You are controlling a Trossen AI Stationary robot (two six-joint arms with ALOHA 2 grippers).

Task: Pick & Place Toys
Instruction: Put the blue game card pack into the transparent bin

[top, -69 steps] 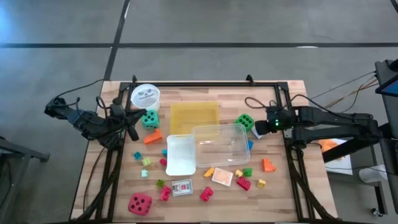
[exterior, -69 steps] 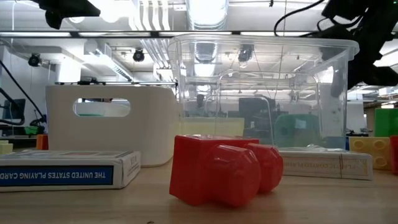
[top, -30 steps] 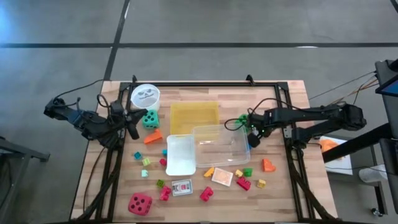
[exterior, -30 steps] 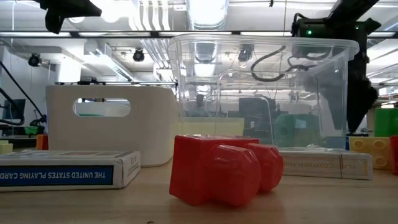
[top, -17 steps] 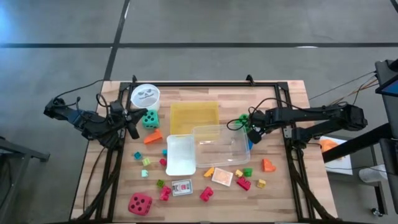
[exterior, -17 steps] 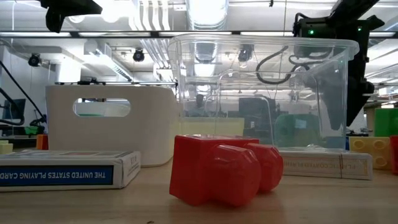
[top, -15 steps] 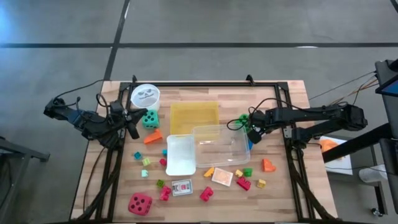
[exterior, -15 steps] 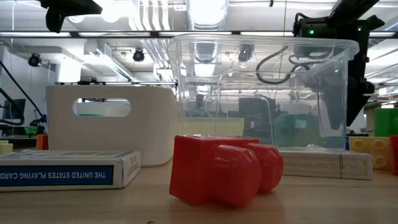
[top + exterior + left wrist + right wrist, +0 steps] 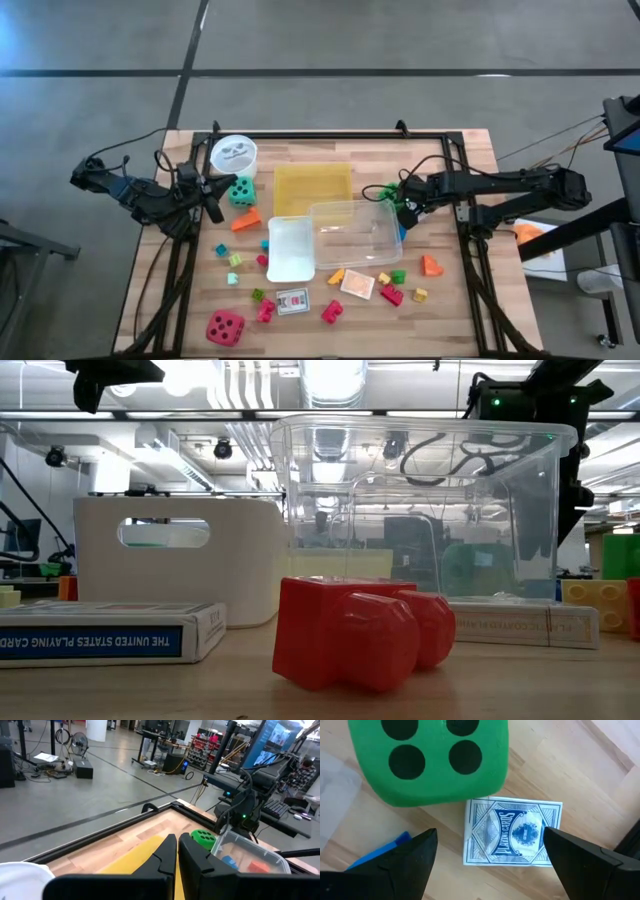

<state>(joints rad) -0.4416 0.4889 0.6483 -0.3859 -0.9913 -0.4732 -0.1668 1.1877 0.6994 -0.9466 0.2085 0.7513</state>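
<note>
A blue-backed card pack lies flat on the wooden table, framed between the spread jaws of the right gripper, which hangs above it with nothing in its grasp. Just beside the pack sits a green die, so near that the two appear to touch, though the wrist view leaves that uncertain; a blue block lies near one finger. The pack looks light and stiff, with a slick printed face, and is probably best pinched across its narrower sides, since its low profile offers little to grip from above. The die, likely soft foam, could be nudged by a finger coming down on that side. Seen from overhead, the right gripper works at the right end of the clear plastic box, behind which lies the yellow tray. The left gripper waits near the white cup and a teal die, its jaws closed together and empty in its own wrist view.
</note>
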